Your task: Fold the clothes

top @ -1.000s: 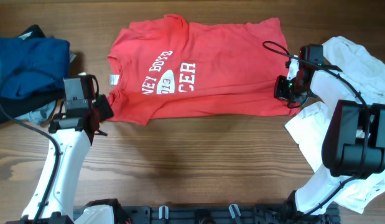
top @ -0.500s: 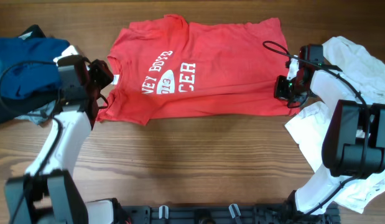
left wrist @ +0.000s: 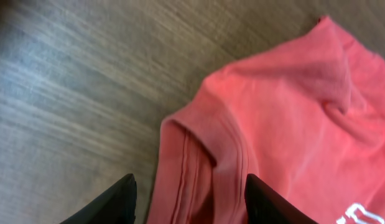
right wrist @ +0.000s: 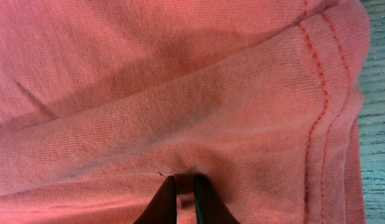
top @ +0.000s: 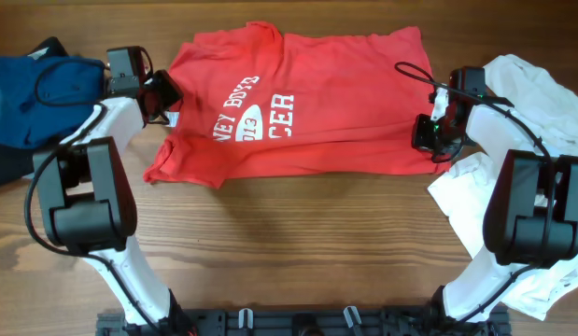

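Observation:
A red T-shirt (top: 298,103) with white lettering lies flat on the wooden table, collar to the left. My left gripper (top: 161,96) is open over its collar; in the left wrist view the collar edge (left wrist: 201,162) lies between the spread black fingers (left wrist: 189,199). My right gripper (top: 429,135) is shut on the shirt's bottom hem at the right edge. In the right wrist view the fingertips (right wrist: 183,193) pinch a fold of red fabric (right wrist: 180,112) beside the stitched hem (right wrist: 332,118).
A pile of blue clothes (top: 36,93) lies at the far left. A heap of white clothes (top: 527,121) lies at the right, under my right arm. Bare wooden table (top: 289,233) runs along the front.
My left gripper has moved down and forward to the shirt's collar. My right gripper has held still, shut on the hem.

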Tool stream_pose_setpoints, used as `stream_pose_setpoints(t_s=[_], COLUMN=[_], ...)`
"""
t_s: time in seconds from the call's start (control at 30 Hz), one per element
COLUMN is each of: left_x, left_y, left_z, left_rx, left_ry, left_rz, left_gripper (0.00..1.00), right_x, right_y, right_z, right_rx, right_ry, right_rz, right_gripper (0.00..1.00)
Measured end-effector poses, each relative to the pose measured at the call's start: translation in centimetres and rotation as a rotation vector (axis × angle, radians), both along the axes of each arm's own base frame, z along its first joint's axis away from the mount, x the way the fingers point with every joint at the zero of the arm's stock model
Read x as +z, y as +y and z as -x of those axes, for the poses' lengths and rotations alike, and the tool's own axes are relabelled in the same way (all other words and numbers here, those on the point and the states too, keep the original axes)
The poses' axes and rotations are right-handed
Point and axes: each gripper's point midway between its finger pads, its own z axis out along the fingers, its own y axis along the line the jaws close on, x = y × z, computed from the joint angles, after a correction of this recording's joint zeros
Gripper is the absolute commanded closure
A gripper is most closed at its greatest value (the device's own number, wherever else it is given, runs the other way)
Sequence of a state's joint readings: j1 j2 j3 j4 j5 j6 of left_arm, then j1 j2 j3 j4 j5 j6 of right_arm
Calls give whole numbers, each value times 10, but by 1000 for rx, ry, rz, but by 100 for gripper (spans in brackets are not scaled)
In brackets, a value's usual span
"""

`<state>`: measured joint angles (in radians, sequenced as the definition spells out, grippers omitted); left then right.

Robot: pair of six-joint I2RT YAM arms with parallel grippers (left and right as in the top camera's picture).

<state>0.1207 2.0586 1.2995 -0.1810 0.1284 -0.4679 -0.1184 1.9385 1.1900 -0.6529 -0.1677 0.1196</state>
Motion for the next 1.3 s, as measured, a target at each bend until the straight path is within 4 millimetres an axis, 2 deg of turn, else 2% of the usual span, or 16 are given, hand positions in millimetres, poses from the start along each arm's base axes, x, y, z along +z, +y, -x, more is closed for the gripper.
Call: stream_pose_setpoints(t_s=[0.07,0.1,0.3,0.43,0.5,0.6,0.73,0.77,0.83,0.87,0.9,0.97,1.0,1.13,1.17,1.3], left_x=[-8,-11,-16,-12,3,17,59,62,53,48,42,33,31,12,9,26], left_y=[1,1,1,2,4,5,12,14,18,20,22,25,25,22,19,9], left_z=[-4,-8,-10,-24,-40,-52,-82,-83,-77,-73,-67,-60,-57,-31,-12,84], left_rx=[0,-3,-14,-13,-13,-11,1,8,12,7,2,-2,-8,-30,-37,-63], left_ry=[-6,-15,-16,-82,-172,-223,-328,-331,-282,-255,-220,-172,-159,-20,63,404], left_rz=[-2,-3,-11,-18,-29,-37,-61,-69,-101,-123,-142,-165,-170,-162,-150,-105], left_gripper=[45,50,96,96,96,96,96,96,96,75,59,42,29,37,39,43], right_x=[0,0,0,0,0,0,0,0,0,0,0,0,0,0,0,0], right_y=[0,0,0,-1,-1,-1,-1,-1,-1,-1,-1,-1,-1,-1,-1,-2], right_z=[0,0,1,2,4,4,5,5,5,5,5,5,5,5,6,7], right_rx=[0,0,0,-1,-1,-1,-2,-2,-2,-1,-2,-2,-2,-2,-2,-2], right_ry=[0,1,5,9,17,21,22,21,22,22,23,24,24,25,27,33], right_rz=[0,0,1,3,5,6,6,6,6,6,7,8,8,9,9,11], right_gripper=[88,88,88,88,88,88,88,88,88,88,88,88,88,88,88,88])
